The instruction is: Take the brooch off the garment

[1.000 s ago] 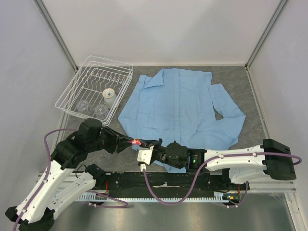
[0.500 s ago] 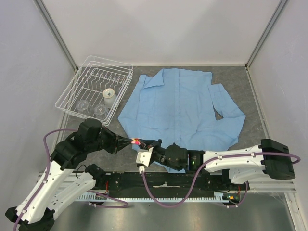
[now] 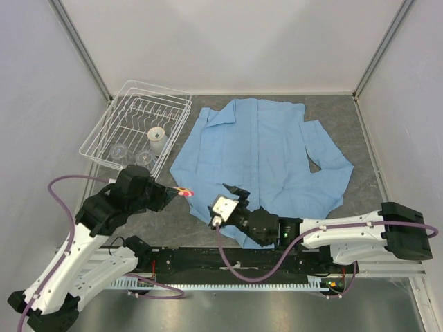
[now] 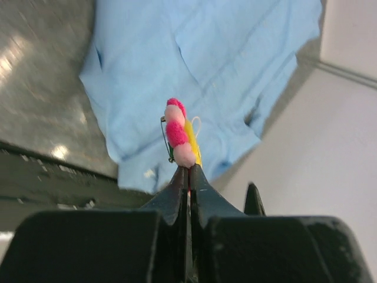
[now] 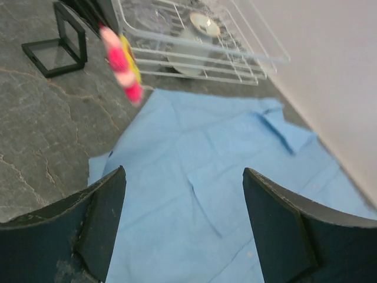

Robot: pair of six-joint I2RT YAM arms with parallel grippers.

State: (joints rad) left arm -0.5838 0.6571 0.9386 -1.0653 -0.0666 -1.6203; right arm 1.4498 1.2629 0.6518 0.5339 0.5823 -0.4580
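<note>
One wire rack (image 3: 159,90) (perhaps holding glasses (image 3: 122,151)) stands beyond; left pincer (image 4: 188,175) clamps the brooch (image 4: 178,133) beside the garment (image 3: 259,152), right pincer (image 5: 184,174) agape.

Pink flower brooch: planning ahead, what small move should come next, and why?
Probably lower the pink-and-yellow flower brooch onto the grey table beside the light blue shirt: the left gripper is shut on it, clear of the cloth, and the right gripper stands open.

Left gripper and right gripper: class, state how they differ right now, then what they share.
The left gripper is shut on the brooch; the right gripper is open and empty. The left gripper is over bare table beside the garment; the right gripper is over the garment's near hem. Both have black fingers.
</note>
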